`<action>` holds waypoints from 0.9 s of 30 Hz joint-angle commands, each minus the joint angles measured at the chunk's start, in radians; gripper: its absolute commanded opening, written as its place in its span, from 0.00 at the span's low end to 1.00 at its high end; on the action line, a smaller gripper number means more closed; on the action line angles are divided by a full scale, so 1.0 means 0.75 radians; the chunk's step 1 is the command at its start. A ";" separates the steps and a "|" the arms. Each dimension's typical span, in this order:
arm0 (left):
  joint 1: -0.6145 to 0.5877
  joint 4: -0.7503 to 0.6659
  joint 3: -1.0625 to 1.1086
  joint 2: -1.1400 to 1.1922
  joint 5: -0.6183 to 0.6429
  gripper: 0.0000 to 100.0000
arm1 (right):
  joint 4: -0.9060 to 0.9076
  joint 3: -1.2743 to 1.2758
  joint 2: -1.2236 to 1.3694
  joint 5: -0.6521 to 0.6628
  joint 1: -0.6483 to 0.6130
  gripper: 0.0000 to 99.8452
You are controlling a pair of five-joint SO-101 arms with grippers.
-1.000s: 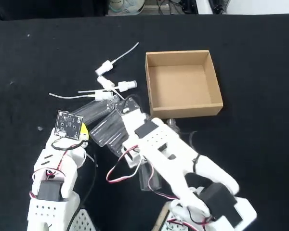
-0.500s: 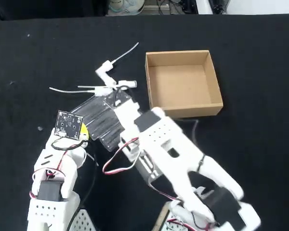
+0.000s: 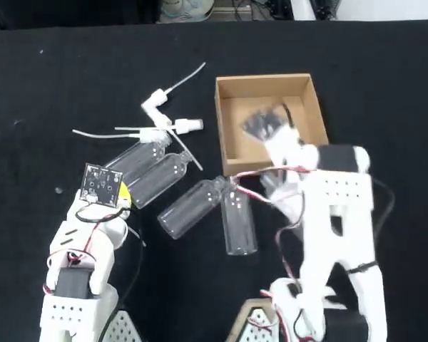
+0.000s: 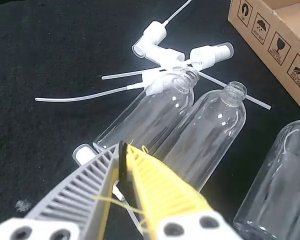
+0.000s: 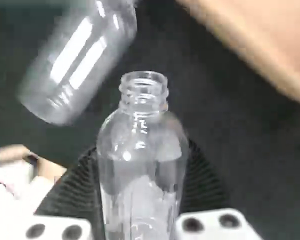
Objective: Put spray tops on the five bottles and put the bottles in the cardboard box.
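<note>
Likely a robotics lab: black-covered table (image 3: 71, 64), loose cables (image 3: 253, 8) behind.

A clear bottle (image 5: 140, 170) sits clamped in the right gripper (image 5: 142, 150), its dark ribbed fingers (image 5: 202, 175) pressed against either side of the body; the bottle's threaded neck is open and points away from the gripper; beyond it a second bottle (image 5: 77, 65) lies on the black table (image 5: 240, 140); a blurred edge of the cardboard box (image 5: 260, 45) shows farther off.
</note>
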 commanded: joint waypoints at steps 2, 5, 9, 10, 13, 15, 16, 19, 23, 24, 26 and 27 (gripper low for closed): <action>0.005 0.004 0.021 -0.018 0.002 0.03 | -0.401 0.386 -0.046 0.104 0.192 0.04; 0.005 0.004 0.021 -0.018 0.002 0.03 | -0.430 0.470 -0.046 0.106 0.245 0.13; 0.005 0.004 0.021 -0.018 0.002 0.03 | -0.428 0.472 -0.046 0.106 0.288 0.25; 0.005 0.004 0.021 -0.018 0.002 0.03 | -0.426 0.470 -0.046 0.106 0.288 0.27; 0.005 0.004 0.021 -0.018 0.002 0.03 | -0.364 0.431 -0.046 0.100 0.286 0.28; 0.005 0.004 0.021 -0.018 0.002 0.03 | -0.280 0.367 -0.046 0.031 0.286 0.28; 0.005 0.004 0.021 -0.018 0.002 0.03 | -0.245 0.332 -0.046 -0.020 0.286 0.28; 0.005 0.004 0.021 -0.018 0.002 0.03 | -0.211 0.251 -0.046 -0.131 0.286 0.28; 0.005 0.004 0.021 -0.018 0.002 0.03 | -0.209 0.242 -0.044 -0.031 0.248 0.28; 0.005 0.004 0.021 -0.018 0.002 0.03 | -0.203 0.247 -0.044 0.012 0.235 0.28; 0.005 0.004 0.021 -0.018 0.002 0.03 | -0.209 0.267 -0.046 0.076 0.217 0.28; 0.005 0.004 0.021 -0.018 0.002 0.03 | -0.215 0.279 -0.044 0.094 0.203 0.28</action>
